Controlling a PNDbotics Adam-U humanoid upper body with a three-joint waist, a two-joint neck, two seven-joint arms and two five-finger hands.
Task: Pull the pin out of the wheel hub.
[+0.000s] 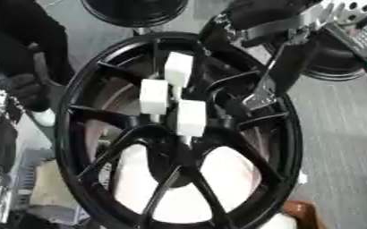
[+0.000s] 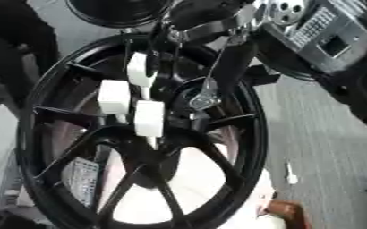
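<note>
A black spoked wheel [image 1: 85, 112] stands tilted and fills the view. Three pins with white block heads stick out of its hub: an upper one [image 1: 178, 69], a left one [image 1: 154, 96] and a lower one [image 1: 191, 117]. My right hand [image 1: 284, 53] comes in from the upper right. Its long fingers [image 2: 205, 99] point down with a silver tip over the wheel's right-hand spokes, just right of the pins and holding none of them. A dark hand-like shape, my left hand [image 1: 26, 91], sits beside the rim's left edge.
A second black wheel [image 1: 136, 11] lies at the top, and another dark wheel [image 1: 339, 65] at the right behind my arm. Grey floor [image 1: 343, 147] spreads to the right. A brown object [image 1: 300, 212] sits at the bottom right.
</note>
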